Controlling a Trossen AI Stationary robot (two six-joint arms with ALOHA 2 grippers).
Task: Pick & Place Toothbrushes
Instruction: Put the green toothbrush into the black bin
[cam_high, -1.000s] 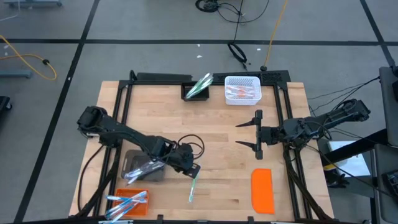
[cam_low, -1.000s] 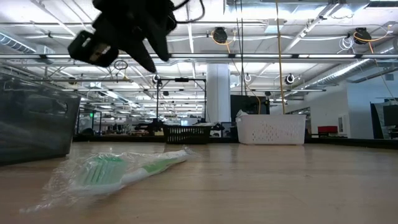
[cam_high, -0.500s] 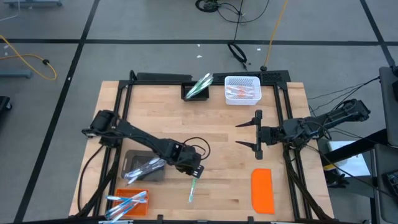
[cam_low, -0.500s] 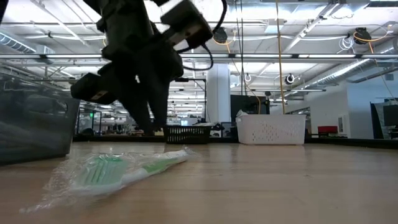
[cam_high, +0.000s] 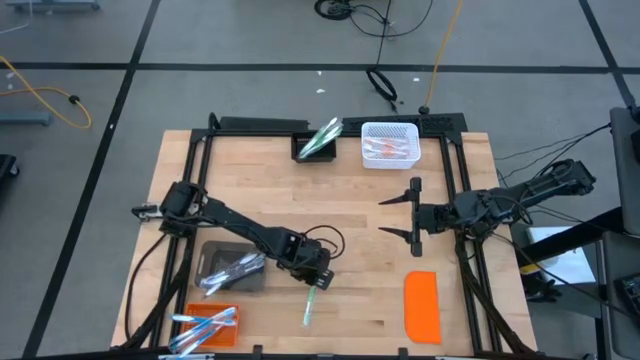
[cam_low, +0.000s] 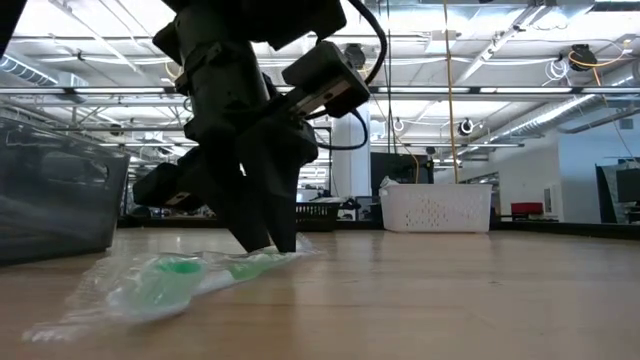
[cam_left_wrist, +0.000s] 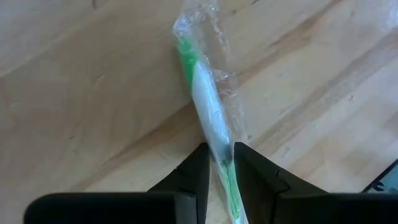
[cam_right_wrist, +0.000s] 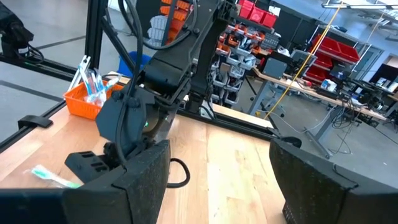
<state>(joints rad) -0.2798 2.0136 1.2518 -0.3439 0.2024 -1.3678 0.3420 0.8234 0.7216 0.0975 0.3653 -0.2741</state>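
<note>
A green-and-white toothbrush in a clear wrapper lies flat on the wooden table near its front edge. My left gripper points steeply down over the brush's far end, its narrowly open fingers standing one on each side of the handle. In the low view its fingertips reach down into the wrapper. My right gripper hangs open and level above the table's right half, with nothing between its fingers. My left gripper comes from above, slanting toward the near edge, with its fingers across the toothbrush. They stand on either side of the handle's far part and touch the clear wrapper there. The brush lies flat on the table and is not lifted.
A grey tray and an orange bin with toothbrushes sit at the near left. A black bin and a white basket stand at the far edge. An orange lid lies at the near right.
My left gripper has come down and moved a little toward the table's right and near edges, onto the wrapped toothbrush. Its finger gap looks unchanged. The wrapper's far end has been pushed down and the brush has shifted slightly on the table.
</note>
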